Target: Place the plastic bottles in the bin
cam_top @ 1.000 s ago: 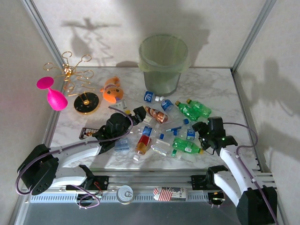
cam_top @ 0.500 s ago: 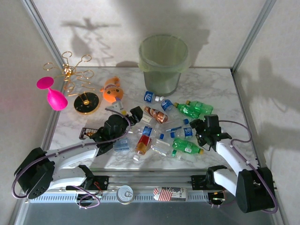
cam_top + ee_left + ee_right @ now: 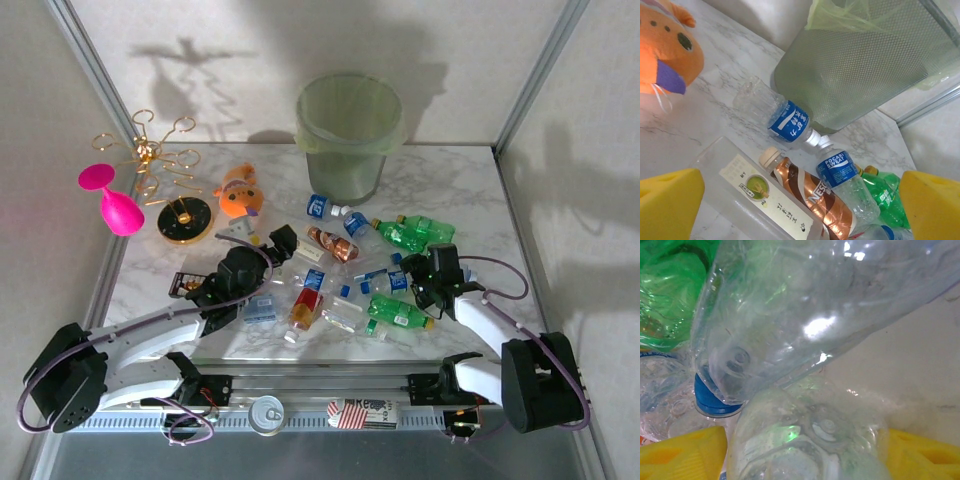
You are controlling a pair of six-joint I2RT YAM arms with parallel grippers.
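Several crushed plastic bottles (image 3: 400, 312), clear, green and brown, lie mid-table in front of the pale-green bin (image 3: 350, 135). My left gripper (image 3: 280, 240) hovers open at the heap's left edge. In the left wrist view its gripper (image 3: 800, 205) stands wide over a square clear bottle (image 3: 740, 195) and a brown bottle (image 3: 815, 197), with the bin (image 3: 865, 65) beyond. My right gripper (image 3: 425, 278) is low at the heap's right side. In the right wrist view its gripper (image 3: 802, 455) stands open round the base of a clear bottle (image 3: 810, 445), which lies on the table under a second clear bottle (image 3: 815, 315).
An orange plush toy (image 3: 240, 195), a pink wine glass (image 3: 112, 200), a gold wire rack (image 3: 150, 155) and a black-and-gold disc (image 3: 185, 218) occupy the left half. A can (image 3: 267, 412) sits on the near rail. Walls close in on three sides.
My right gripper has slid left into the bottles and its jaws have narrowed round a clear one. My left gripper has shifted slightly left, still wide open.
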